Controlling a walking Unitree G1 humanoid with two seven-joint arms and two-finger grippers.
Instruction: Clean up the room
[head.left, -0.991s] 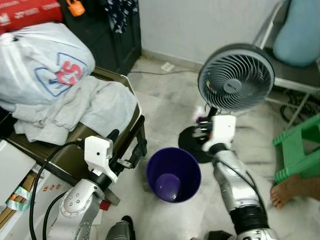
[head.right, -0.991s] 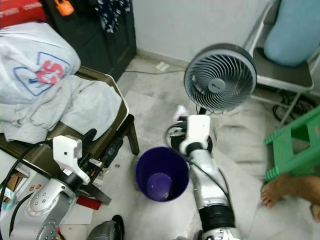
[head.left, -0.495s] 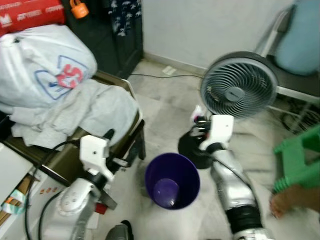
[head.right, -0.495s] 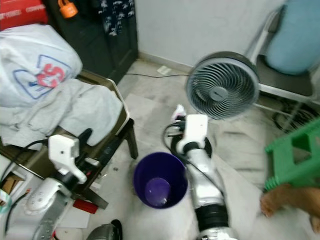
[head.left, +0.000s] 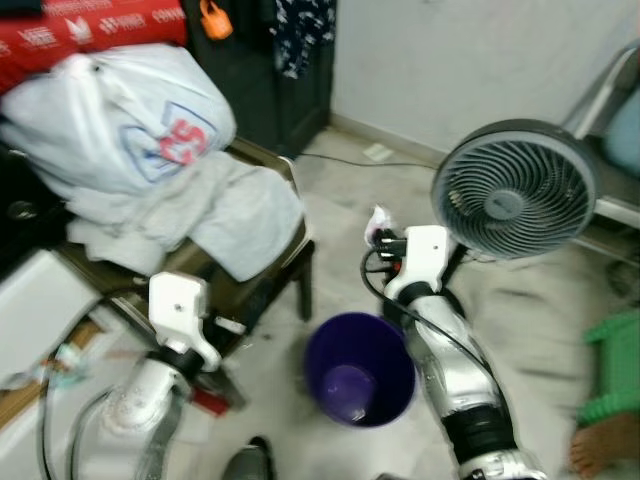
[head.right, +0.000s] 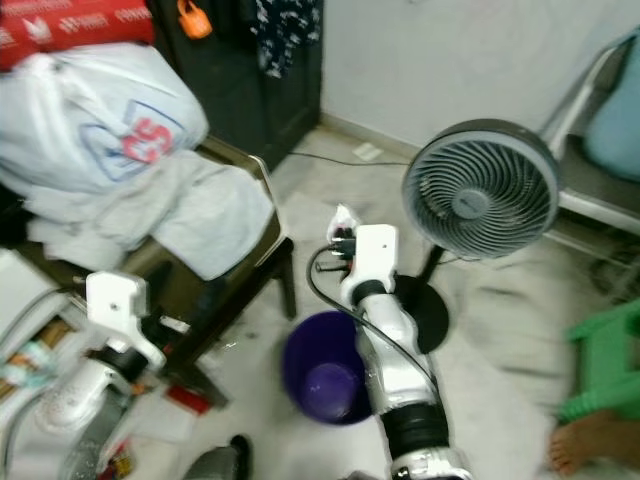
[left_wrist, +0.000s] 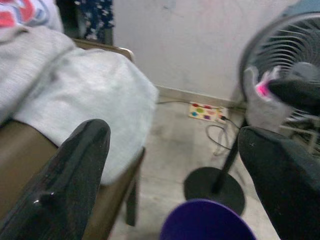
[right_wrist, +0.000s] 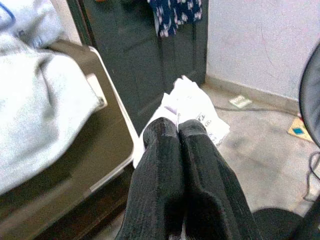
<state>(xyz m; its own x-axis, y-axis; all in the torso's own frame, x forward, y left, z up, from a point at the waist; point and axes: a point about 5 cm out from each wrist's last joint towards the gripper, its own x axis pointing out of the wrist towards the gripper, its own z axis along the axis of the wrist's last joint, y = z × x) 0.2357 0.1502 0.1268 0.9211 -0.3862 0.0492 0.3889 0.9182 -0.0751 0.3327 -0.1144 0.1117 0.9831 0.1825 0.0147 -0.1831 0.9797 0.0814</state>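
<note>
A purple bin (head.left: 358, 368) stands open on the floor between my arms. My right gripper (head.left: 383, 238) hangs beyond the bin's far rim, left of the fan, shut on a crumpled white wrapper (head.left: 377, 218) with a pink spot. In the right wrist view the two fingers (right_wrist: 165, 150) press together and the wrapper (right_wrist: 194, 107) sticks out past their tips. My left gripper (left_wrist: 172, 135) is open and holds nothing, low beside the chair and pointing toward the bin (left_wrist: 207, 220).
A grey fan (head.left: 513, 192) on a black round base stands right of the bin. At left, a brown chair (head.left: 290, 262) carries grey cloth (head.left: 235, 215) and a white bag (head.left: 130, 120). A green stool (head.left: 612, 365) and a person's foot (head.left: 600, 450) are at right. A power strip (left_wrist: 206, 111) lies by the wall.
The camera has swung left, shifting the scene right. Against the fan, my right gripper with the wrapper has moved left, off the fan's base. The left gripper stays open.
</note>
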